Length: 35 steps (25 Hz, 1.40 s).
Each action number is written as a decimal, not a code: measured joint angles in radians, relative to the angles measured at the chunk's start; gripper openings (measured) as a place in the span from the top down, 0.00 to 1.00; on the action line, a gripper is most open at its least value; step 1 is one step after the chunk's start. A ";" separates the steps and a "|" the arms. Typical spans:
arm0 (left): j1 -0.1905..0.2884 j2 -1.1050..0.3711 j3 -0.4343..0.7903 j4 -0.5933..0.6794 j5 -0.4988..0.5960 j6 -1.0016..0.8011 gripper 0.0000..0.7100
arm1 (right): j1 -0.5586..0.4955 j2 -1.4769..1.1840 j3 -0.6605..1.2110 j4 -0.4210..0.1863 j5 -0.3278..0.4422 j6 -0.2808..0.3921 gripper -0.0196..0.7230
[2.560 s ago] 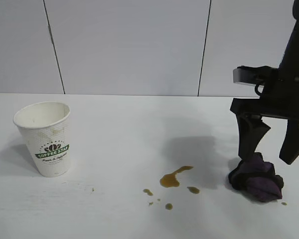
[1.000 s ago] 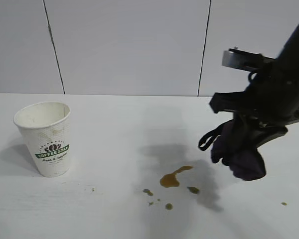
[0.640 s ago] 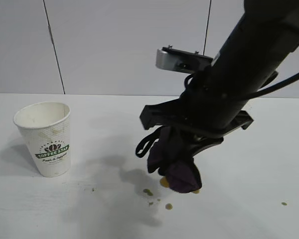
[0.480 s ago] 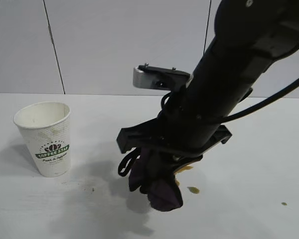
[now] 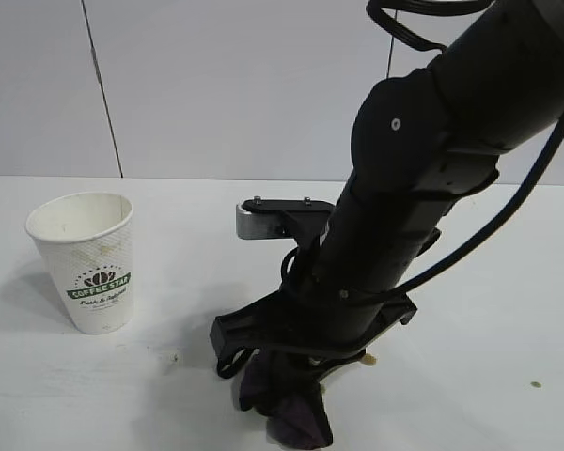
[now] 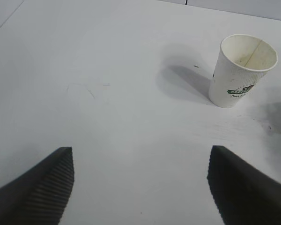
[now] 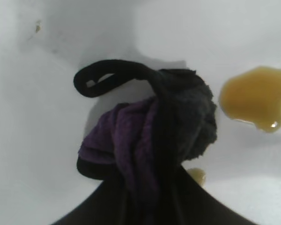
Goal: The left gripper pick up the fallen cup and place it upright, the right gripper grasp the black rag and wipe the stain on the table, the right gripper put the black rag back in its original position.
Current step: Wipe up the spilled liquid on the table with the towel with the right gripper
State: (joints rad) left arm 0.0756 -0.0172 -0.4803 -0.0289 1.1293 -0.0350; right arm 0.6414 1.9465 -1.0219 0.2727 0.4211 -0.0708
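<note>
The bulky black right gripper point(image 5: 287, 395), fingers pinching the bunched black and dark purple rag point(image 5: 291, 413), has swept further left and lower than half a second ago, so its arm now hides most of the brown coffee-coloured stain point(image 7: 255, 96) from the exterior camera. In that view the rag hangs at the near edge of the white matte table point(image 5: 508, 282), its thin black loop dangling beside it, where before it hung higher with the stain's tail visible just to its right. The right wrist view shows the rag point(image 7: 150, 140) low over the table, with the main brown blotch lying just beside it and a small pale droplet point(image 7: 196, 176) near the cloth; whether the cloth touches the surface cannot be told

The white textured paper cup with the green COFFEE logo point(image 5: 86, 261) stands upright at the left of the table, unchanged from the earlier frames. The left gripper point(image 6: 140, 185) hovers with fingers spread wide over bare table, well apart from the cup point(image 6: 243, 70)
</note>
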 joint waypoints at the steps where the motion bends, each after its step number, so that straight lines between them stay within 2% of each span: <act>1: 0.000 0.000 0.000 -0.001 0.000 0.000 0.20 | -0.018 0.000 -0.008 -0.019 0.022 0.008 0.84; 6: 0.000 0.000 0.000 -0.002 0.000 -0.001 0.20 | -0.145 0.000 -0.051 -0.173 0.140 0.079 0.84; 9: 0.000 0.000 0.000 -0.002 0.000 -0.001 0.20 | -0.199 0.000 -0.060 -0.201 0.202 0.093 0.84; 12: 0.000 0.000 0.000 -0.003 0.000 -0.001 0.20 | -0.200 0.000 -0.060 -0.190 0.212 0.093 0.84; 14: 0.000 0.000 0.000 -0.003 0.000 -0.001 0.20 | -0.185 0.000 -0.060 -0.139 0.190 0.093 0.84; 18: 0.000 0.000 0.000 -0.003 0.000 -0.001 0.20 | -0.094 0.002 -0.060 -0.028 0.083 0.084 0.84; 20: 0.000 0.000 0.000 -0.003 0.000 -0.001 0.20 | -0.034 0.002 -0.060 -0.005 0.025 0.071 0.84; 24: 0.000 0.000 0.000 -0.003 0.000 -0.001 0.20 | 0.053 0.014 -0.060 0.002 -0.106 0.071 0.84; 27: 0.000 0.000 0.000 -0.003 0.000 -0.001 0.20 | 0.063 0.048 -0.060 0.001 -0.159 0.071 0.84; 31: 0.000 0.000 0.000 -0.003 0.000 -0.001 0.20 | 0.051 0.077 -0.066 0.001 -0.169 0.071 0.84; 35: 0.000 0.000 0.000 -0.003 0.000 -0.001 0.20 | 0.013 0.078 -0.075 -0.024 -0.132 0.071 0.84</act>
State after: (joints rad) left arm 0.0756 -0.0172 -0.4803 -0.0316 1.1293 -0.0360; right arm 0.6546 2.0242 -1.0971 0.2491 0.2887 0.0000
